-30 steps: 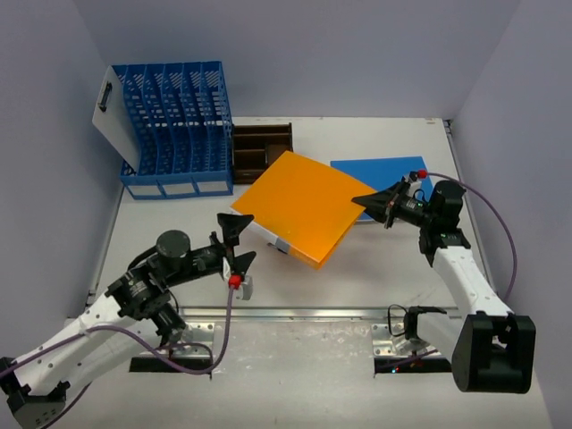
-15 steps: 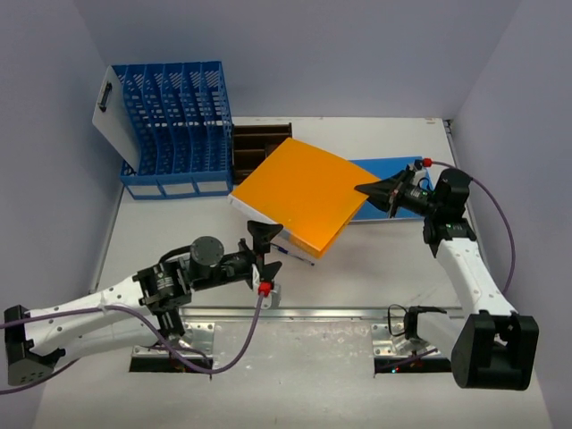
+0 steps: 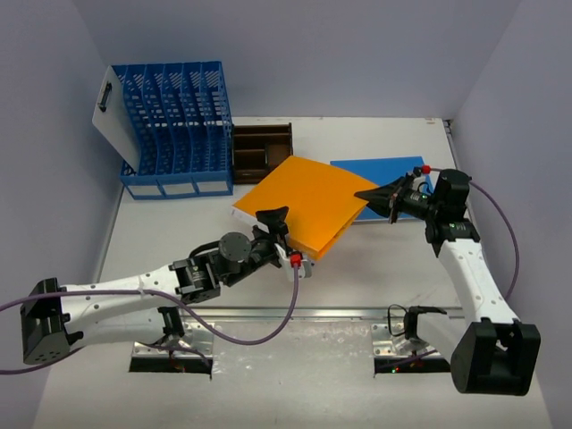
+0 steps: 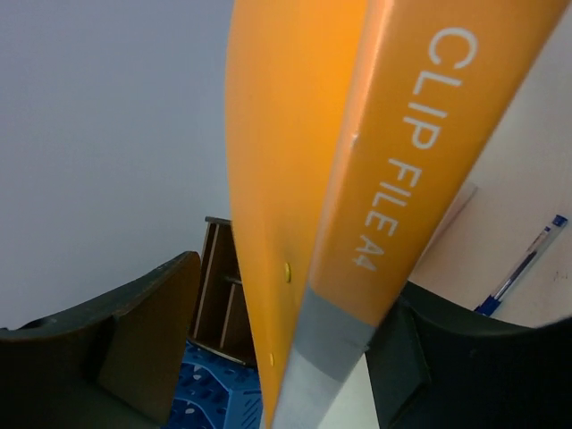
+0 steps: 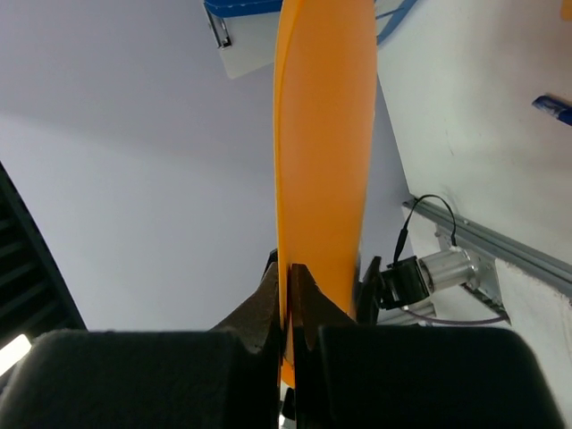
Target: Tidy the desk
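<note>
Setting: robotics lab cell staged as an office desk. Evidence: off-white worktop boxed in by plain lilac-grey walls, metal rail with cabling at the near edge. Props: blue file rack, wooden tray, orange clip file.

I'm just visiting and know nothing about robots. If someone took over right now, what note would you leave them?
Right gripper: shut on the orange clip file by a corner, holding it tilted.
Left gripper: open, fingers either side of its spine.
At the desk's back: blue rack, wooden tray; blue folder flat at right.
Done: file raised.
Left: stow it, probably in the rack.
</note>
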### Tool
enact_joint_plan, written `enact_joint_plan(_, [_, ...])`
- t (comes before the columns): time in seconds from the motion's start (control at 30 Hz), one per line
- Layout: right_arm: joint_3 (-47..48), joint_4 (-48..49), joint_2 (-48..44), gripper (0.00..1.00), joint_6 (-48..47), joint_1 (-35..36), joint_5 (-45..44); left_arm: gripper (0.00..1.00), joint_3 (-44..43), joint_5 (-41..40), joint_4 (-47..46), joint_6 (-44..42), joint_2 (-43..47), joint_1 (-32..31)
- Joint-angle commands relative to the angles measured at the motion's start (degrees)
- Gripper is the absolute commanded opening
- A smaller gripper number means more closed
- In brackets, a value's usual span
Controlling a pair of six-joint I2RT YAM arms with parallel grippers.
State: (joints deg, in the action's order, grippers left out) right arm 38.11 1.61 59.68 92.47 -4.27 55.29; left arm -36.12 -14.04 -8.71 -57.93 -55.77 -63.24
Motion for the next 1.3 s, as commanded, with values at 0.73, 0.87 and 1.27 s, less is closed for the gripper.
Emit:
enact_joint_plan(0.73, [5.3, 0.5, -1.8, 0.64, -2.9, 2.5, 2.3, 0.0, -10.9, -6.1, 0.9, 13.2, -3.8, -1.2])
enact_joint_plan(0.87, [5.2, 2.8, -1.7, 0.91, -3.9, 2.4, 2.3, 0.0, -12.0, -6.7, 4.7, 17.6, -1.2, -1.0])
enact_joint_plan(1.27, [15.1, 3.1, 0.3, 0.99, -19.2, 2.2, 1.7, 0.0, -21.8, -6.3, 18.0, 36.5, 1.9, 16.1])
